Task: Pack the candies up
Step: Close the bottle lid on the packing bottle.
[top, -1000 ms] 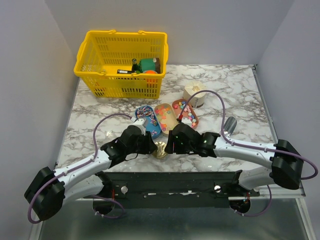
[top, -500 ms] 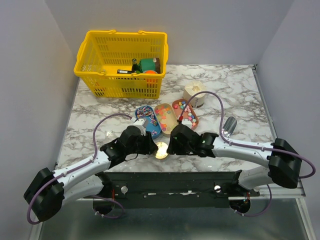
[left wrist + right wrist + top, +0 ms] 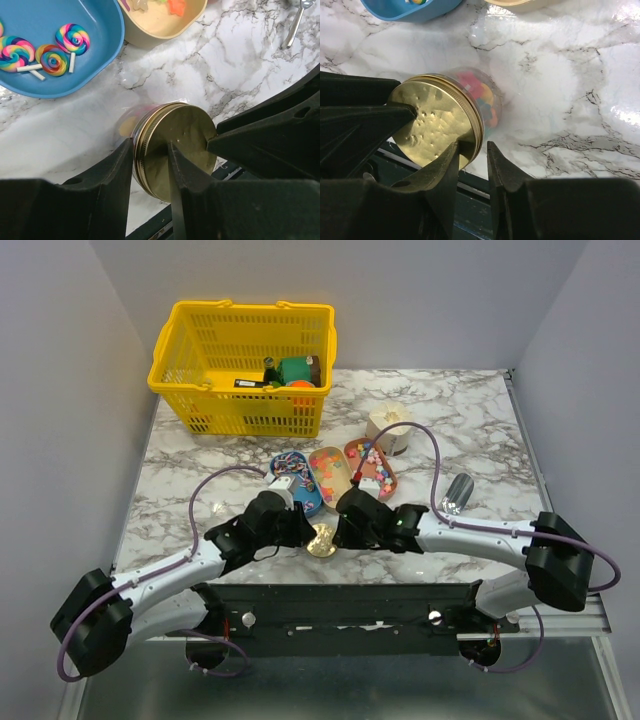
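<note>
A round glass jar (image 3: 489, 87) stands upright on the veined marble table (image 3: 560, 75), its dimpled, brass-coloured metal lid (image 3: 432, 120) screwed on. Bead-sized candies (image 3: 479, 97), pink, blue and yellow, show through the glass; more sit in two of three smooth oval trays: a beige tray (image 3: 160, 25) and a red tray (image 3: 387, 484). The blue tray (image 3: 100, 70) holds several swirled lollipops (image 3: 52, 59). The left gripper (image 3: 149, 156) and right gripper (image 3: 472, 147) are at the lid's ridged rim on opposite sides.
</note>
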Tool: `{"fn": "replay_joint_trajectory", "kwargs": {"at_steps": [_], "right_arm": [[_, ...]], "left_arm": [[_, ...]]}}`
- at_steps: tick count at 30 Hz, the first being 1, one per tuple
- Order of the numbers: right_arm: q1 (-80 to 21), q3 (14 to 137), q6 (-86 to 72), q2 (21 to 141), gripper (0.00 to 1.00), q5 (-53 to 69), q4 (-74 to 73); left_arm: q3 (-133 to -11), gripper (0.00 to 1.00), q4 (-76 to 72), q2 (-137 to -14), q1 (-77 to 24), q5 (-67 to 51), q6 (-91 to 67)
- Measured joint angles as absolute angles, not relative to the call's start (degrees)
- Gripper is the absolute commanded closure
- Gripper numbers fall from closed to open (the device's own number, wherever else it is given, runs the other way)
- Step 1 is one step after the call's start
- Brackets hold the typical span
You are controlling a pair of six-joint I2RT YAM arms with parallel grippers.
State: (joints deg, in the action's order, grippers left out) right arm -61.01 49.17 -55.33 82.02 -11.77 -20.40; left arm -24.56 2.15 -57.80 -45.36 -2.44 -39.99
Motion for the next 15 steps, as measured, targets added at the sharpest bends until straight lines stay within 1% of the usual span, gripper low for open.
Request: {"fn": "replay_joint_trajectory", "kwargs": {"at_steps": [5,8,15], "right_arm": [[-61.01,50.0,-55.44,82.96,0.52,-12.75,-20.56],[-61.01,50.76,-55.33,83.79,0.5,-13.39,-20.78],[-61.01,52.88,-55.0,85.86,0.48,-15.0,-21.1]], "left_arm": [[-24.93,0.67,1.65,-58.46,-45.65,-0.86,-40.14],[-25.17,0.67,1.48,-58.92,-45.98,0.19,-40.32],[-26.0,0.67,0.86,-60.45,-46.7,2.83,-40.71]]}}
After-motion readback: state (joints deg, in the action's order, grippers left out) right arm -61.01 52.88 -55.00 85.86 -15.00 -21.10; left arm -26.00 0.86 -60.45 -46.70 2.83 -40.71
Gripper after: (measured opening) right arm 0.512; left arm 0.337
